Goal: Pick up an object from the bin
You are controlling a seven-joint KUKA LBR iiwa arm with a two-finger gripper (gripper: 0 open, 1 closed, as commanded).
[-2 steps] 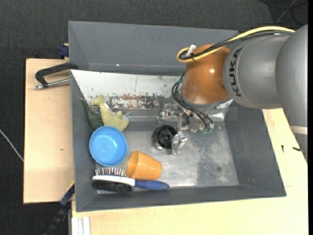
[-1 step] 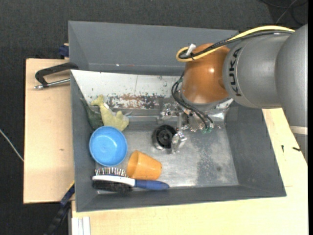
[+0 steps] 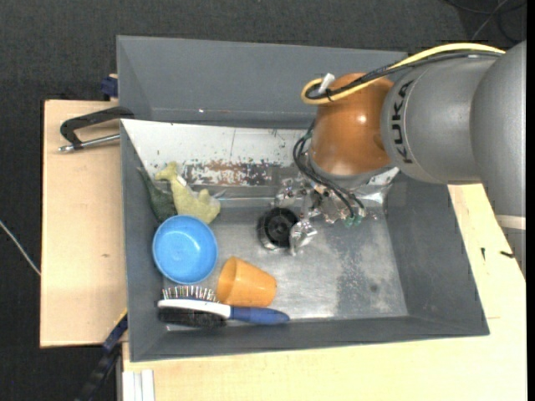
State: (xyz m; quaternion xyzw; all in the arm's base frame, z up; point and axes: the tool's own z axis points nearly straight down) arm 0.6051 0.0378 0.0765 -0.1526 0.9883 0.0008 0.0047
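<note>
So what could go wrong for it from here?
The gripper hangs low over bare bin floor, apart from everything, so it might come up with nothing. The orange cup lies on its side and could roll away if nudged. The blue bowl, cup and brush crowd the view's lower-left corner, so reaching one may knock another.

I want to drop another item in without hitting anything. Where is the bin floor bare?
The widest bare floor lies on the right, bordered by the gripper, the right wall and the front wall. A smaller gap sits between the orange cup and the gripper. The left is crowded: blue bowl, yellowish soft toy and blue-handled brush sit close together.
</note>
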